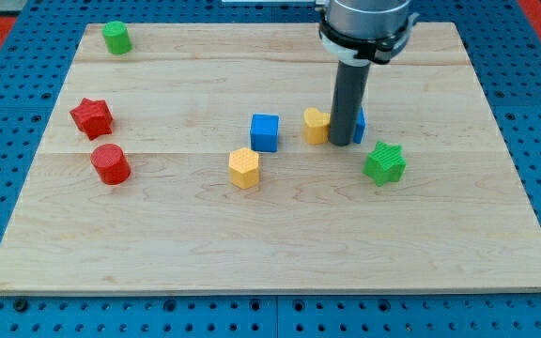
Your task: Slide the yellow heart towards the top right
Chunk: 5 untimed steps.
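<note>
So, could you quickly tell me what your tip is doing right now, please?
My tip: holds nothing, down beside the yellow heart, on its right.

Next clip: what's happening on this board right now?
A single arm with a dark rod is working on the wooden board. My tip sits at the yellow heart, on its right in the view, with a blue block partly hidden behind the rod. The heart lies near the board's middle, not yet at the top right.

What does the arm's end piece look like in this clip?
A straight, dark grey cylindrical rod hangs from a wider silver-grey metal wrist housing ringed by a black-and-white collar. My tip is plain and blunt. No cables or markings are visible.
</note>
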Tool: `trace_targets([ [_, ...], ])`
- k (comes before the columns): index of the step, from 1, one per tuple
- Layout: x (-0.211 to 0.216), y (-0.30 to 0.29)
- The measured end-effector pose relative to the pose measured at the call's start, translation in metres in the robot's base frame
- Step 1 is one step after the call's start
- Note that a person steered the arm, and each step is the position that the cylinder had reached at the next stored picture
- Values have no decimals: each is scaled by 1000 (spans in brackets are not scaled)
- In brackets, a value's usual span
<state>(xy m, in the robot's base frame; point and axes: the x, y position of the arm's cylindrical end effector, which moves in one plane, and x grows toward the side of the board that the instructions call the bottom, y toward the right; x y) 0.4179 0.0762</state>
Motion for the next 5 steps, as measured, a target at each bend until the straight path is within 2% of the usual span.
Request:
trace_targets([
  [5, -2, -87],
])
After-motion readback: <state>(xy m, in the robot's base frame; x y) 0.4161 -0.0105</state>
